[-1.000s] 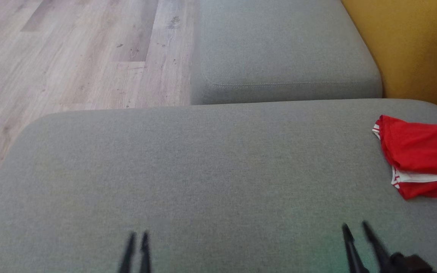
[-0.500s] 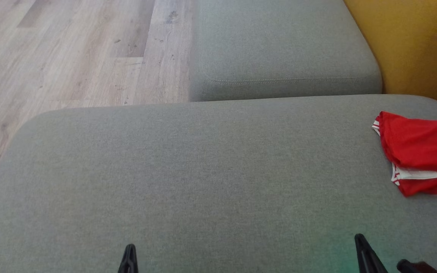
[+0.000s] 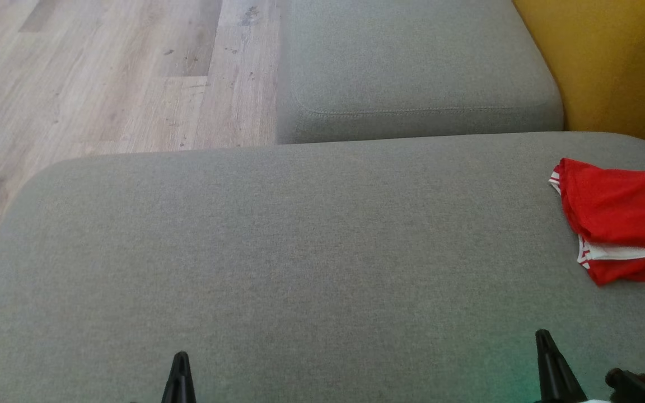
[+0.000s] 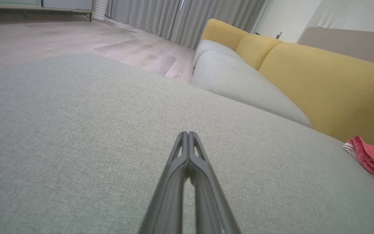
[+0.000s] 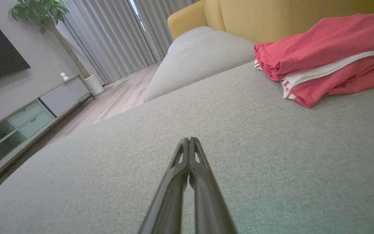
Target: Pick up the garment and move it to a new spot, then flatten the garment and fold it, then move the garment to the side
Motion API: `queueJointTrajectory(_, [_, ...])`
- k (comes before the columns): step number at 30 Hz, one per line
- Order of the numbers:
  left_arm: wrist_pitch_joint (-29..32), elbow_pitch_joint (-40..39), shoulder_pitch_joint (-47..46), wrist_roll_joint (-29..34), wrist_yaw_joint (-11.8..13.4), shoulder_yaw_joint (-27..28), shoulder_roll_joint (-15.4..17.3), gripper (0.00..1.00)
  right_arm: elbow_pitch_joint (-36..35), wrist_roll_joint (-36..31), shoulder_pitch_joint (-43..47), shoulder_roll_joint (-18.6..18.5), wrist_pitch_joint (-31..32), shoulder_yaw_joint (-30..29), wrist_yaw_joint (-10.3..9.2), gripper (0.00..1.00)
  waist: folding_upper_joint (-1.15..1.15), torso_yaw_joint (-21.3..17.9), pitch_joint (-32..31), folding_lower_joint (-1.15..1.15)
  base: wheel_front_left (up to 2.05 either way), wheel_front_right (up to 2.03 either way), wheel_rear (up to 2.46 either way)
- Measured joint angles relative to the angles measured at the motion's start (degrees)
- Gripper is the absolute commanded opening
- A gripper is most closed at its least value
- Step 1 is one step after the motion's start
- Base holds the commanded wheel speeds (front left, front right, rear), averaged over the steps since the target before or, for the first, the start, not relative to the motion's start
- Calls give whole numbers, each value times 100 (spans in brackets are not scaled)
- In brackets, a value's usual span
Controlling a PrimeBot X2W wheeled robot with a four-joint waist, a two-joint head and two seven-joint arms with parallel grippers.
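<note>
Red garment (image 3: 619,218) lies folded at far right of the grey seat cushion (image 3: 300,252), beside the yellow backrest (image 3: 608,67). Left gripper (image 3: 180,366) and right gripper (image 3: 546,352) are both clenched, empty, well apart from it. Task looks finished, nothing obvious left.

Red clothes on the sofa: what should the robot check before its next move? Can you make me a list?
1. Folded? The red garment lies in a layered stack with white trim showing: ok.
2. Off to the side? It sits at the right end of the grey cushion, near the yellow backrest: ok.
3. Left gripper free? Fingers shut together, nothing between them: ok.
4. Right gripper free? Shut, holding nothing, apart from the garment: ok.
5. Whole fold tidy? The garment's far part runs off the head view's right edge: cannot tell.
</note>
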Motion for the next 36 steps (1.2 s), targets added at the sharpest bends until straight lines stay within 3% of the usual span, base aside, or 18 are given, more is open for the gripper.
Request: queueJointTrajectory(36, [512, 218, -561, -2398, -435, 523, 34, 0, 30, 2440, -487, -1, 517, -297, 0, 0, 0, -100, 260, 0, 0, 0, 0])
